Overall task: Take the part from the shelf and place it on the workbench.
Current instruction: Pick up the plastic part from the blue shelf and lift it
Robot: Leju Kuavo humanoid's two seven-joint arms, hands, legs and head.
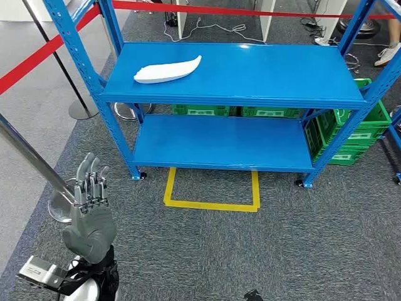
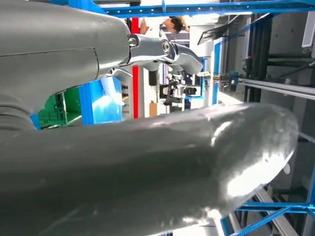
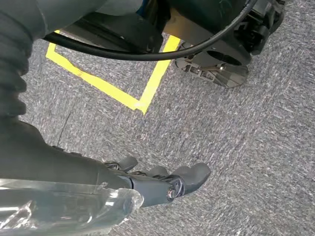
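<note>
Head view: the white part [image 1: 166, 69] lies on the blue shelf's [image 1: 265, 75] top deck, well apart from the left hand [image 1: 91, 213], raised, fingers apart, empty. Approach low, fingers under its long edge. Right wrist view: the right hand [image 3: 159, 184] hangs over grey carpet [image 3: 260, 147], fingers loosely extended, holding nothing

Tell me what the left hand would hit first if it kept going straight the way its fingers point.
Probably the blue shelf's front left post; the left hand points up and ahead toward it. Depth is unclear, so it might pass beside it.
</note>
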